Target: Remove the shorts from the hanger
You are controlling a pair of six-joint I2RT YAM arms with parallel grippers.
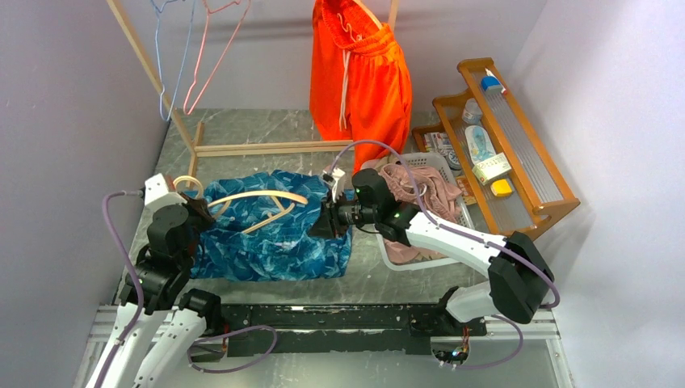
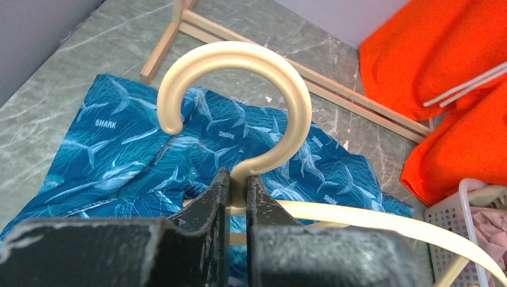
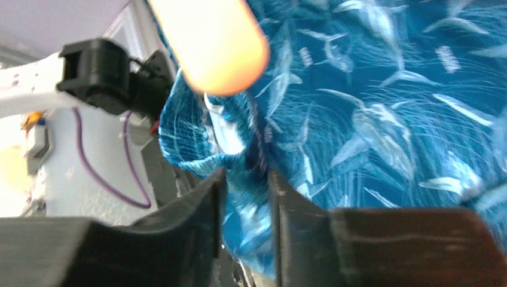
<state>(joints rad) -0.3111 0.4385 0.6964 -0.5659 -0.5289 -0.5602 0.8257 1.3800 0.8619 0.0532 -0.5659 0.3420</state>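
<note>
Working over the grey table (image 1: 242,133), wooden rack (image 1: 258,148) at the back, orange shorts (image 1: 359,81) hanging there untouched. Noting the blue shorts (image 1: 266,242) spread flat on the table between the two arms, cream hanger (image 1: 258,198) lying across them; threaded through the waistband or merely resting on top, cannot tell. Noting pink shorts (image 1: 420,190) heaped in the white basket (image 1: 420,263) to the right. Clamping the hanger's neck just below the hook with the left gripper (image 2: 238,191), fingers pressed tight on the plastic. Working at the right edge of the blue cloth with the right gripper (image 3: 246,179), fingers partly open, blurred hanger tip showing just above. Judging the step as sliding cloth off hanger, so: anchoring the hanger firmly on the left, drawing the fabric rightward and low along the hanger arm, easing rather than jerking, watching for the tip snagging in the waistband, checking for a pinch deep enough to resist slipping.
</note>
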